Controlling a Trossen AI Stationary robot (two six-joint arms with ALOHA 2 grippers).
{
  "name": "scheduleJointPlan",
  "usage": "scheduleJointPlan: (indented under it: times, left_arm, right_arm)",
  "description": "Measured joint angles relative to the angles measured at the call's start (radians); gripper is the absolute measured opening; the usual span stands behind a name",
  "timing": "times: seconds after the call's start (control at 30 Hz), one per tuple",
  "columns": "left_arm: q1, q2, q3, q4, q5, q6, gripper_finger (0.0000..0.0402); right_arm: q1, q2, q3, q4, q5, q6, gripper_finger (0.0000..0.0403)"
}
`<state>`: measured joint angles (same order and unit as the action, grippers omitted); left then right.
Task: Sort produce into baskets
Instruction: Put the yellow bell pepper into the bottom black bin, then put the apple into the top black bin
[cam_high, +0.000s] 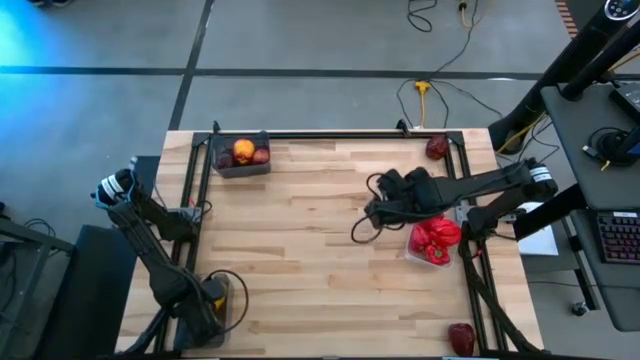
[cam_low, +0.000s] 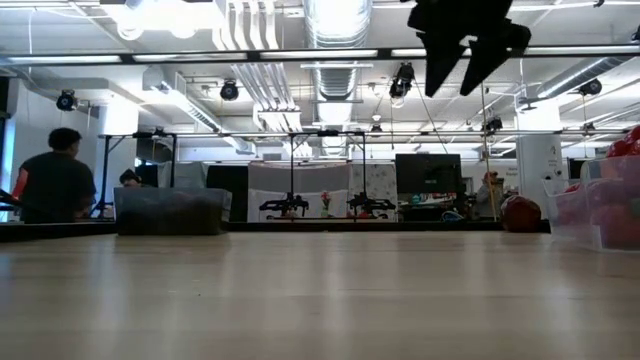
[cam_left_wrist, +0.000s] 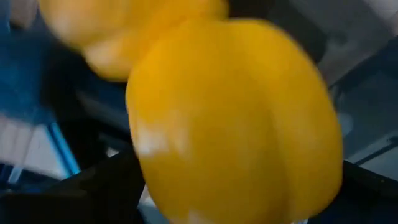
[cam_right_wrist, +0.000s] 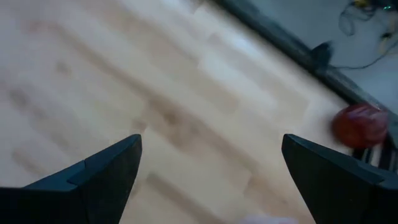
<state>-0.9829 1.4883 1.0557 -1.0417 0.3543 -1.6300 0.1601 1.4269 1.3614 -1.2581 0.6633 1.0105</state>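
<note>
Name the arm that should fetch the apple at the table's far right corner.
Right. The right gripper hangs open over the table's right half, apple in its wrist view; the left gripper sits at the opposite corner.

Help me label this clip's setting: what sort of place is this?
Probably a robotics lab or workshop: exposed ceiling ducts, another arm rig across the room, a desk with a keyboard beside the wooden table, and cables on the concrete floor.
</note>
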Motion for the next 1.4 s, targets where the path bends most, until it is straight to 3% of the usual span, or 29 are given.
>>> scheduleJointPlan:
  times: [0.13,0.3,0.53,0.73,0.87,0.97,1.1,1.2,1.33,1.4]
  left_arm:
    - [0.001,-0.009,0.031,0.0,-0.09,0.044,0.036]
    - [0.001,-0.068,0.107,-0.049,-0.152,0.239,0.0359]
    - [0.001,-0.206,0.083,-0.151,-0.314,0.342,0.0341]
    - [0.047,-0.36,0.074,-0.247,-0.575,0.452,0.0315]
    - [0.141,-0.468,0.063,-0.181,-0.797,0.572,0.0302]
    - [0.262,-0.538,0.037,-0.057,-0.885,0.723,0.0294]
    - [0.469,-0.598,-0.035,0.194,-0.889,0.96,0.0287]
    - [0.623,-0.607,-0.108,0.431,-0.869,1.116,0.0286]
    - [0.779,-0.601,-0.195,0.633,-0.627,1.221,0.0286]
    - [0.855,-0.623,-0.222,0.643,-0.568,1.232,0.0286]
  right_arm:
    - [-0.05,0.0,0.027,0.001,0.047,0.019,0.038]
    - [-0.182,0.001,0.027,0.034,0.045,-0.034,0.038]
    - [-0.406,0.014,0.022,0.145,-0.026,-0.145,0.038]
    - [-0.547,0.014,0.039,0.13,-0.042,-0.224,0.038]
    - [-0.677,0.017,0.037,0.13,-0.157,-0.296,0.038]
    - [-0.788,0.04,0.031,0.115,-0.225,-0.354,0.038]
    - [-0.908,0.096,0.026,0.072,-0.214,-0.328,0.038]
    - [-0.967,0.147,-0.002,0.086,-0.175,-0.17,0.038]
    - [-1.009,0.201,-0.034,0.111,-0.166,0.008,0.038]
    - [-1.029,0.221,-0.038,0.113,-0.152,0.056,0.038]
